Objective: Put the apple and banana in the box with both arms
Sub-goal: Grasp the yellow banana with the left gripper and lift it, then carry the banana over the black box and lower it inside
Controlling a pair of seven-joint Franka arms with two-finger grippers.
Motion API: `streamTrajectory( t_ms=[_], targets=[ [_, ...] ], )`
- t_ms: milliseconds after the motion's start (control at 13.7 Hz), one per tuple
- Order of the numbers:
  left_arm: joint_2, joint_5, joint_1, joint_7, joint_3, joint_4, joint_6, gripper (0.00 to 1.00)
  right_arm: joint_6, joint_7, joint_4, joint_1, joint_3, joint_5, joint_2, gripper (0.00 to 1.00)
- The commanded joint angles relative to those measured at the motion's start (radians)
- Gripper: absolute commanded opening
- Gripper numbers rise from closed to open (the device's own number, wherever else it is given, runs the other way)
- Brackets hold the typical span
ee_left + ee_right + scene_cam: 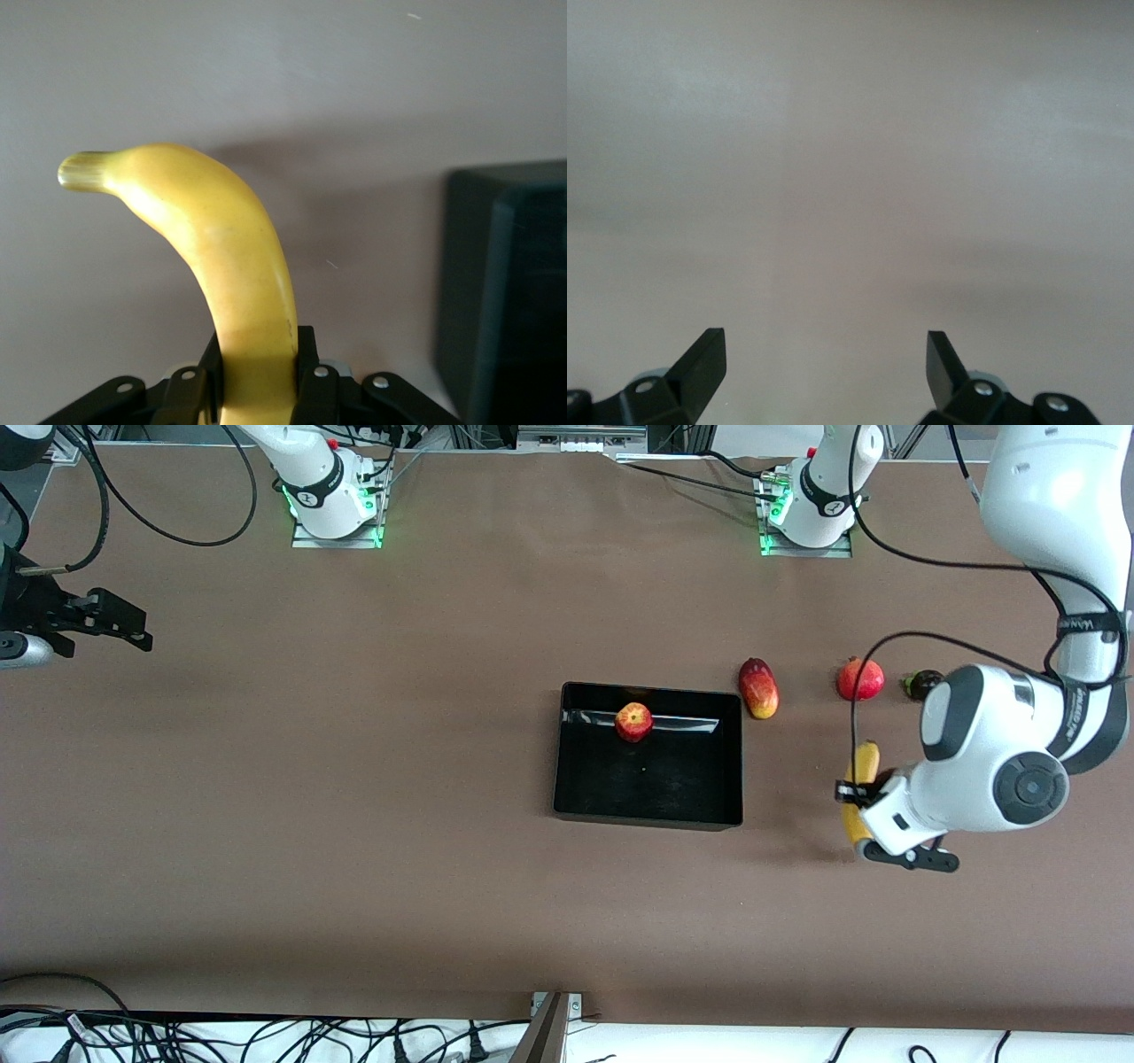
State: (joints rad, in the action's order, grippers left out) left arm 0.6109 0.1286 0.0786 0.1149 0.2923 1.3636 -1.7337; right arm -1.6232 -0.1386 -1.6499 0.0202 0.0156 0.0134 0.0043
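Brown table; gripped banana lengthwise toward bases.

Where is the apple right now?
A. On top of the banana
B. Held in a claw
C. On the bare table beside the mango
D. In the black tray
D: the apple sits inside the black tray, while the left claw grips the banana.

Matt table, glossy box

We see a matt brown table, a glossy black plastic box, a smooth-skinned banana and shiny white arm shells.
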Motion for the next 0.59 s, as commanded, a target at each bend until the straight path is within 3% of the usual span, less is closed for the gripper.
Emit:
streamTrajectory(
  t_ms=[0,512],
  targets=[
    [-0.036,-0.035,-0.054,0.144,0.033,0.028,0.045,0.00,0.005,-0.021,-0.011,0.007,-0.005,0.010,-0.013,1.00],
    [-0.011,-0.127,-0.218,0.368,0.036,0.040,-0.033,0.00,0.006,-0.023,-0.011,0.007,-0.003,0.010,-0.013,1.00]
  ],
)
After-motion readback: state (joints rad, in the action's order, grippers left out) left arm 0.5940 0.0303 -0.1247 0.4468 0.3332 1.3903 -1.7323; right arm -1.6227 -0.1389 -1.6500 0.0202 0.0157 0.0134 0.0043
